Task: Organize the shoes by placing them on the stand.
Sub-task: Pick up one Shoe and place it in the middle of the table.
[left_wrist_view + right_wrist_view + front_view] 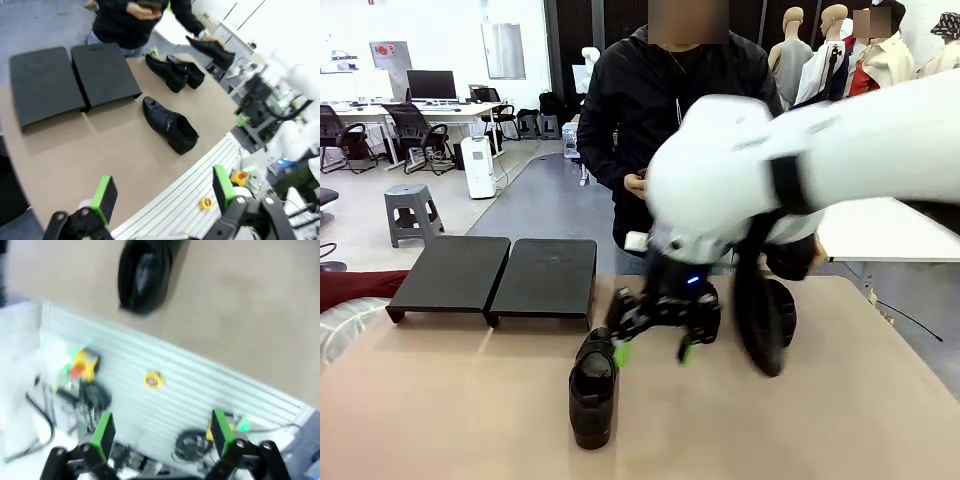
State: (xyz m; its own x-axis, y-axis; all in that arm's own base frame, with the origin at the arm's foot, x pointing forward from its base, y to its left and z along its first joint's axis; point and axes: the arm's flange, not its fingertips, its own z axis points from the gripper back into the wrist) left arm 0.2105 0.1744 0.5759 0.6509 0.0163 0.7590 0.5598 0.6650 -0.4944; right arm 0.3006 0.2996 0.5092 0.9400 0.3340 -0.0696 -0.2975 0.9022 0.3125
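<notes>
Just below-left of your right gripper (pixel 654 348), jaws spread and empty, one glossy black shoe (pixel 592 392) lies sole-down; stand (pixel 545 278) farther left, two shoes (pixel 175 74) paired beyond, person (pixel 125 22) holds fourth shoe (pixel 212 50); left gripper (pixel 165 192) spread wide too

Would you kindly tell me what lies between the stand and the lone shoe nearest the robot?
Nothing: in the left wrist view, the tabletop between the stand and that shoe is bare.
</notes>
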